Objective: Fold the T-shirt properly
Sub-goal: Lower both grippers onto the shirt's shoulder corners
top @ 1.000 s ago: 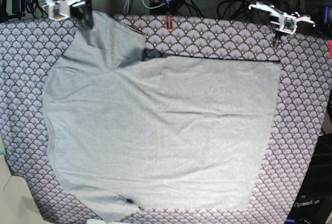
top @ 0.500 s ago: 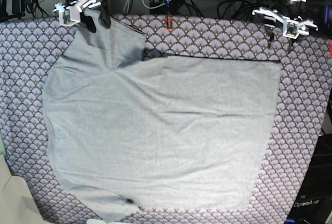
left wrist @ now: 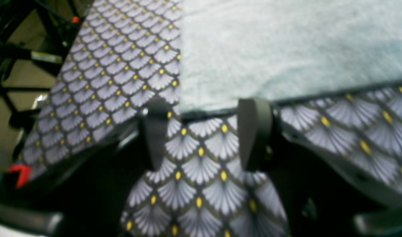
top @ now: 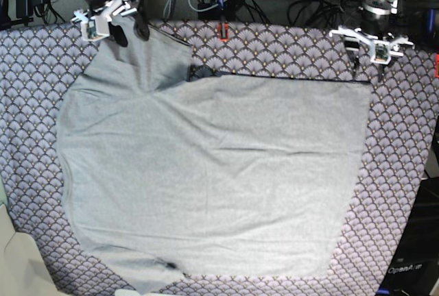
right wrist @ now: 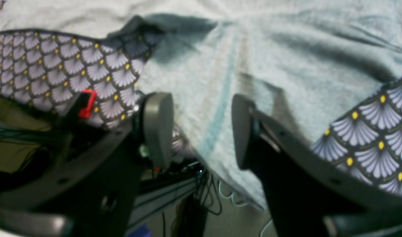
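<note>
Left claw spread, empty, over scalloped cloth by shirt corner. Right claw spread above sleeve. Soft heather-grey T-shirt lies flat on tabletop, lightly creased.

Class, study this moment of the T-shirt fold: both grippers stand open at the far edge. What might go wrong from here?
1. The light grey cotton T-shirt lies crooked, one sleeve angled out; folding now may come out uneven.
2. The open right gripper straddles only the sleeve's edge, so closing there might grip little fabric.
3. The open left gripper hovers over the scallop-patterned cloth and may pinch it.
</note>
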You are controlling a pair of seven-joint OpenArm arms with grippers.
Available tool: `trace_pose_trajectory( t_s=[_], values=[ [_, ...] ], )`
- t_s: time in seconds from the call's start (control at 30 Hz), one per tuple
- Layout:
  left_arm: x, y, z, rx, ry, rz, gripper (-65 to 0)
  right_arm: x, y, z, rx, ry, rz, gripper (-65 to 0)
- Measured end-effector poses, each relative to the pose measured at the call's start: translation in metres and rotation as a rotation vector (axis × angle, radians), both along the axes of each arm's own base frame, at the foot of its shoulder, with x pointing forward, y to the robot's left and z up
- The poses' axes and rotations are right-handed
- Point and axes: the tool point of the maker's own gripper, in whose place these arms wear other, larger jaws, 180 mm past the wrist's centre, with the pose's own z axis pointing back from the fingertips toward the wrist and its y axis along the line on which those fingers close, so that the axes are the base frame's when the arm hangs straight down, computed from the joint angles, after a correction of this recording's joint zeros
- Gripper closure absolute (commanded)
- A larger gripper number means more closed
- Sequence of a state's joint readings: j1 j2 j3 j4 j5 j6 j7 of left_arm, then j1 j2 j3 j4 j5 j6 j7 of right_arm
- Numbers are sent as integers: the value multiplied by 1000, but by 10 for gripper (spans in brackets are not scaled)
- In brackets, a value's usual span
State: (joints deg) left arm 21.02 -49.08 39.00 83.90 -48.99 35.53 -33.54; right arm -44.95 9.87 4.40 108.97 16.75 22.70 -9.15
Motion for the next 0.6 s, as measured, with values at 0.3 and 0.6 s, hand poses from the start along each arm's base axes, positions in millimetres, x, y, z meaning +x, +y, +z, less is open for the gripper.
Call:
trace_pose_trajectory(
  t_s=[0.3, 0.6],
  values=[
    [5, 1, -30, -259, 72, 99, -338, 0, -2, 0, -10, 0, 10, -303],
    [12, 0, -35, -288, 54, 153, -338, 2, -3, 1, -12, -6, 12, -303]
  ],
)
